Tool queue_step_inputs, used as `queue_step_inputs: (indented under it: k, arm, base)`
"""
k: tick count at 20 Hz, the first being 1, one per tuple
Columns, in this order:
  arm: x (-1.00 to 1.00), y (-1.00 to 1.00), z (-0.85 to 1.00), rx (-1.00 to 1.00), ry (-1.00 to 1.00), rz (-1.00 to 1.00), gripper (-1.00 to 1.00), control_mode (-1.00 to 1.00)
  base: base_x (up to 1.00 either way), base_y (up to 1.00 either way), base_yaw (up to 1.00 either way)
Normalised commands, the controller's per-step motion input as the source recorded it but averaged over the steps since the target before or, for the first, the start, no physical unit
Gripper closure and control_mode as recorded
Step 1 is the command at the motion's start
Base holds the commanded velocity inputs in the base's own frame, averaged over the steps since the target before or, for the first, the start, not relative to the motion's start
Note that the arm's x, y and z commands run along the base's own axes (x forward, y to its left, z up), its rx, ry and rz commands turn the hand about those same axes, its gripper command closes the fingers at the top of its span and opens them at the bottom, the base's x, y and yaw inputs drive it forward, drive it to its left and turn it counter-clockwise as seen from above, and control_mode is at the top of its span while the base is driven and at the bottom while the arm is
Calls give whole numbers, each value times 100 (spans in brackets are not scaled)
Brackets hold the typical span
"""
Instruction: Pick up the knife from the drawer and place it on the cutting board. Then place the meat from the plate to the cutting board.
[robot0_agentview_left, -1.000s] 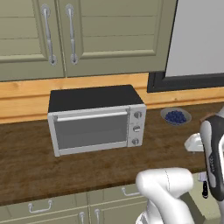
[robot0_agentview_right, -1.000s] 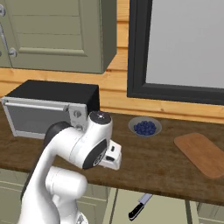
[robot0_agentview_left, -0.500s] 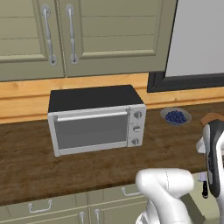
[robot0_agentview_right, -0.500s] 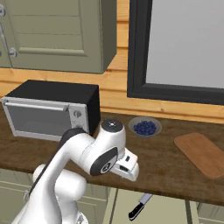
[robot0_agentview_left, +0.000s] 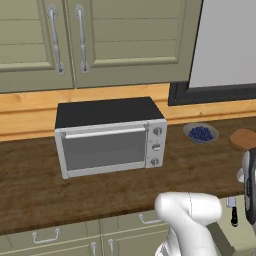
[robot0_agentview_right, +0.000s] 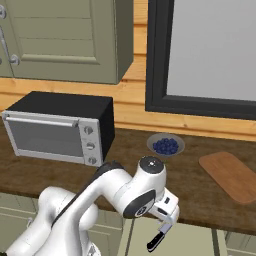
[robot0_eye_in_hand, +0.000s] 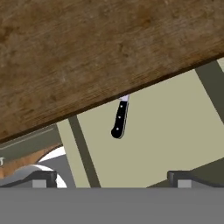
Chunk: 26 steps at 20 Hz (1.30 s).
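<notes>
**Knife lies in the open drawer, pincer spread above it**

The knife (robot0_eye_in_hand: 120, 120) rests on the pale floor of the drawer (robot0_eye_in_hand: 166, 127) that stands pulled out below the tabletop (robot0_eye_in_hand: 87, 48); its black handle shows in full, while the blade runs up under the tabletop's front edge and is mostly hidden there; from the right base view the handle (robot0_agentview_right: 155, 242) peeks out just beneath the arm's wrist, and from the left base view it (robot0_agentview_left: 233, 212) shows at the lower right beside the arm.

The pincer (robot0_eye_in_hand: 113, 180) hangs over the drawer with its two dark tips spread wide, well apart from each other and holding nothing; the knife sits between them in the hand view, clear of both tips.

Up on the dark wooden tabletop, the cutting board (robot0_agentview_right: 231, 176) lies flat toward the right end, with nothing on it; a small grey bowl of blue berries (robot0_agentview_right: 165, 145) stands near it, between the board and the silver toaster oven (robot0_agentview_right: 57, 127); the oven sits at the left, its door shut; olive cupboards (robot0_agentview_left: 100, 42) hang above, and a dark-framed window (robot0_agentview_right: 205, 55) fills the wall behind the bowl and board.
</notes>
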Motion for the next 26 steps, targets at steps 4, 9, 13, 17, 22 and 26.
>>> queue_step_inputs:
  k: [4,9,13,17,22,26]
  arm:
    - [0,-19,-24,0,0,6,-100,-100]
    - [0,-15,-18,0,0,9,-100,-100]
    - [0,-4,-6,0,0,8,-100,-100]
    - [-13,0,-7,0,0,8,-100,-100]
    - [-27,0,-1,0,3,6,-100,-100]
    - [-26,-1,-3,0,6,4,-100,-100]
  base:
    - [0,0,0]
    - [0,0,0]
    - [0,0,0]
    - [0,0,0]
    - [0,0,0]
    - [0,0,0]
